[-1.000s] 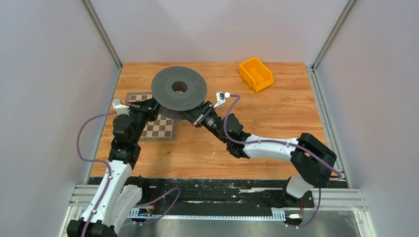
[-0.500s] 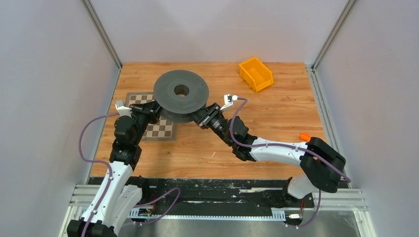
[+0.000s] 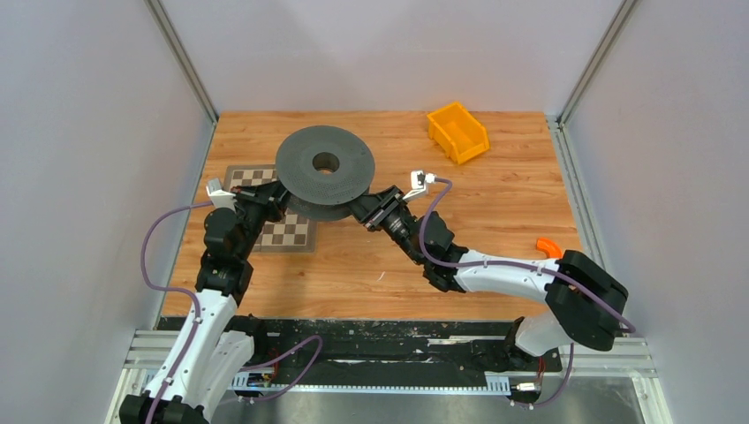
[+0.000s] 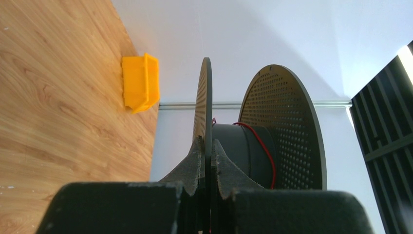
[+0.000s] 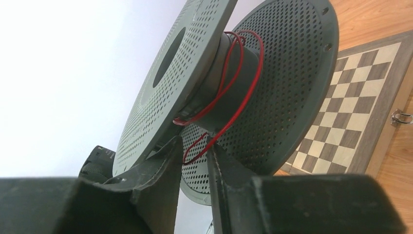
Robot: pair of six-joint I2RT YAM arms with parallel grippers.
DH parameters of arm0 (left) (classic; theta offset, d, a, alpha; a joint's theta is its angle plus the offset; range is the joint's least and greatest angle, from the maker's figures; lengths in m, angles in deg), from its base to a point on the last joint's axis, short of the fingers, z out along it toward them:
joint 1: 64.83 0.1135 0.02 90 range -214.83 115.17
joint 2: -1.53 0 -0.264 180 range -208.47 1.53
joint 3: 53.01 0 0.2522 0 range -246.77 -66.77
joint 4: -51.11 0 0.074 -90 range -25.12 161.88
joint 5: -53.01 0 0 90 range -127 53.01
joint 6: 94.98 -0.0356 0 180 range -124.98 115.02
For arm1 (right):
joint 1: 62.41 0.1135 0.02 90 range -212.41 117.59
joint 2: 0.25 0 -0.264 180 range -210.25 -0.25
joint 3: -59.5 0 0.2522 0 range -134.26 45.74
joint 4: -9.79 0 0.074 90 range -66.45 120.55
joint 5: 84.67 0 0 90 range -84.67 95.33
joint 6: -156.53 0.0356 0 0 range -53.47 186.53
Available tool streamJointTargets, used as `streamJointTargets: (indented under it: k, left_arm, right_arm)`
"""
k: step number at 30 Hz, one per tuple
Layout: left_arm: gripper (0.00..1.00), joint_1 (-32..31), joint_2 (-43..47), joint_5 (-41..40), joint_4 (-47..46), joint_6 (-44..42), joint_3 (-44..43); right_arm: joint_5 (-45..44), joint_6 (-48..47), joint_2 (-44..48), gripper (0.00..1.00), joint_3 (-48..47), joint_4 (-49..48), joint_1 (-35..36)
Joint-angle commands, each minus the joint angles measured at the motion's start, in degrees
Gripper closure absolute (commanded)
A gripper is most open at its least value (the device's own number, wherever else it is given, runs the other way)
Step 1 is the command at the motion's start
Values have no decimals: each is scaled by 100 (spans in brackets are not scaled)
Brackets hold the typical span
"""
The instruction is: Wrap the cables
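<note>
A dark grey spool (image 3: 324, 166) is held up off the desk (image 3: 495, 203) between the two arms. The left claw (image 4: 207, 145) is clenched on the rim of one spool disc. The thin red wire (image 5: 229, 121) is looped a few times round the spool's hub, and one slack loop hangs down between the narrowly parted fingers of the right claw (image 5: 195, 142); I cannot tell whether it pinches the wire. A chessboard (image 3: 291, 231) lies below the spool, and an orange bin (image 3: 457, 132) sits to the right of the spool.
</note>
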Motion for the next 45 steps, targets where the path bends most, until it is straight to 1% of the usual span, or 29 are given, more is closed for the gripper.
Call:
streamJointTargets:
  k: [1, 10, 26, 31, 45]
  left_arm:
    - [100, -163, 272, 651, -1061, 616, -184]
    - [100, -163, 267, 648, -1102, 621, -194]
    - [100, -164, 269, 648, -1139, 669, -125]
    - [100, -167, 270, 623, -1148, 674, -110]
    - [100, -167, 198, 644, -1231, 723, -86]
  right_arm:
    - [-136, -263, 98, 69, 199, 331, -77]
    - [-123, -194, 310, 65, 307, 550, -92]
    - [-155, -535, 845, 58, 608, 473, -143]
    - [-98, -653, 1046, 57, 686, 471, -154]
    - [-97, -543, 1554, 55, 1097, 724, -201]
